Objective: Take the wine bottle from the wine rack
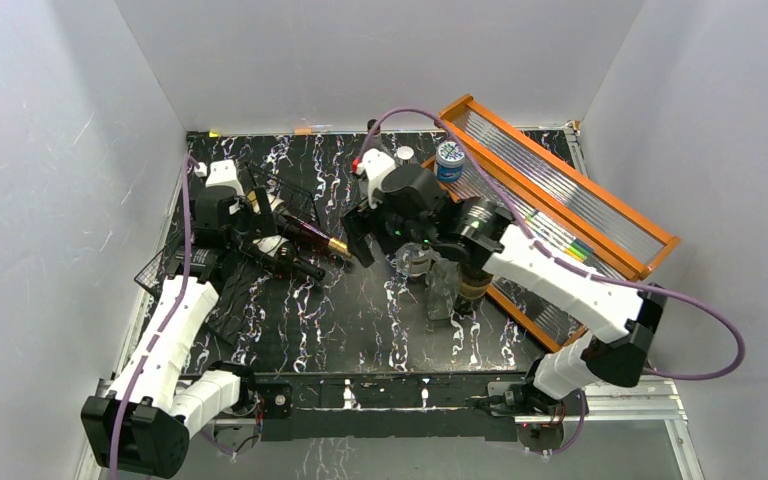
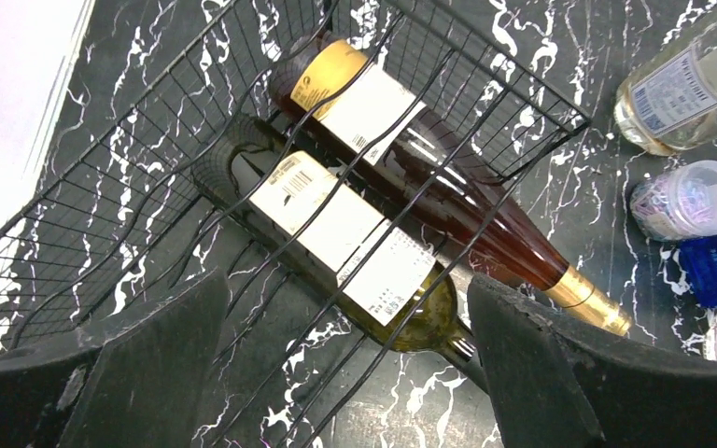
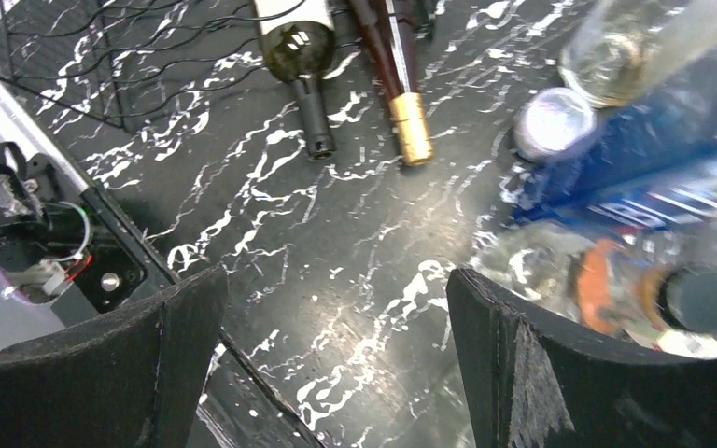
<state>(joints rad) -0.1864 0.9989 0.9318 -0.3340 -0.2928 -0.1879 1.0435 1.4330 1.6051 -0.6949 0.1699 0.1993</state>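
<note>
The wine rack (image 2: 103,215) is a low black wire frame at the table's left (image 1: 175,265). Two wine bottles lie in it side by side, necks poking out toward the middle. One is green glass with a white label (image 2: 345,238) and a dark neck (image 3: 313,121). The other is reddish with gold foil (image 2: 448,187) on its neck (image 3: 411,131). My left gripper (image 2: 345,373) hovers open over the green bottle's shoulder, with wire bars between, touching nothing. My right gripper (image 3: 336,364) is open and empty above bare table, right of the bottle necks (image 1: 375,245).
An orange wood-framed shelf (image 1: 560,200) with ribbed clear panels leans at the right. A cluster of clear bottles and jars (image 1: 445,285) stands under my right arm, also seen in the right wrist view (image 3: 616,187). A blue-lidded jar (image 1: 449,158) sits at the back.
</note>
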